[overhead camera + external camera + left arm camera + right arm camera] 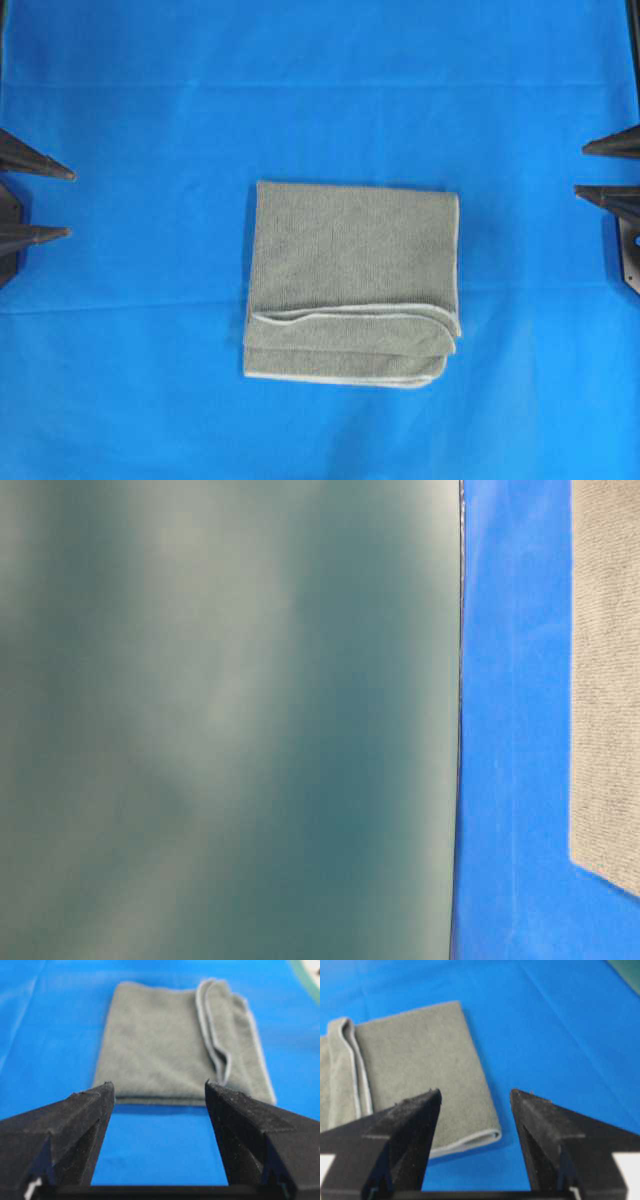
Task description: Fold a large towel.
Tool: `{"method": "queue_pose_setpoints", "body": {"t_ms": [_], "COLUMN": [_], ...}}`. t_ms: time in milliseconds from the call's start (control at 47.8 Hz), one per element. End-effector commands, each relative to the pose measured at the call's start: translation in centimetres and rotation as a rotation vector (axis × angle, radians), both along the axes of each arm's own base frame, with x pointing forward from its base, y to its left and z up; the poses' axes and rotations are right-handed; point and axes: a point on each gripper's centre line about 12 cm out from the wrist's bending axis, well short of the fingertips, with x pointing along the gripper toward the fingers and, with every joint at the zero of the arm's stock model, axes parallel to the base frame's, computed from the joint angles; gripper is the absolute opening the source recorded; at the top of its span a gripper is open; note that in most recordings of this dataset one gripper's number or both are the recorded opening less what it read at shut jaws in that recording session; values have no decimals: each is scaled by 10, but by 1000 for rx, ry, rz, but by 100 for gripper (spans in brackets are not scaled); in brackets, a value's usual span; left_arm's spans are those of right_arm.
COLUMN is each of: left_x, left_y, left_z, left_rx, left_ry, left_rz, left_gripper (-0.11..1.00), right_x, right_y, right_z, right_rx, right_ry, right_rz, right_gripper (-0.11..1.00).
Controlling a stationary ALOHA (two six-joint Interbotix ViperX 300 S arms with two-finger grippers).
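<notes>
The grey-green towel [352,283] lies folded into a compact rectangle in the middle of the table, with its pale hemmed edges stacked along the near side. My left gripper [72,203] stands open at the left edge, well away from the towel, nothing between its fingers. My right gripper [579,168] stands open at the right edge, also apart from it. In the left wrist view the towel [175,1045] lies flat beyond the open gripper [159,1089]. In the right wrist view the towel [415,1070] lies ahead and left of the open gripper [475,1094]. A strip of towel [605,670] shows at table level.
A blue table covering [150,90] spreads across the whole table surface. A blurred dark teal surface [220,720] fills most of the table-level view.
</notes>
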Motion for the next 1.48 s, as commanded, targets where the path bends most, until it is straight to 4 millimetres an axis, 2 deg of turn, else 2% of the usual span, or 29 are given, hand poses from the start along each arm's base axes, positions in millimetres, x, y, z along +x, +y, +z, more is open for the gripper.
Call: {"method": "queue_pose_setpoints", "body": {"t_ms": [0,1464], "left_x": [1,0], "left_y": [1,0], "left_z": [4,3], "left_rx": [-5,-20], "left_ry": [-6,12], "left_rz": [5,6], "left_gripper": [70,70], "right_x": [3,4], "right_y": [1,2], "right_z": [-1,0], "right_rx": [-11,-8], "right_ry": [13,10], "right_rz": [-7,-3], "right_gripper": [61,61]}}
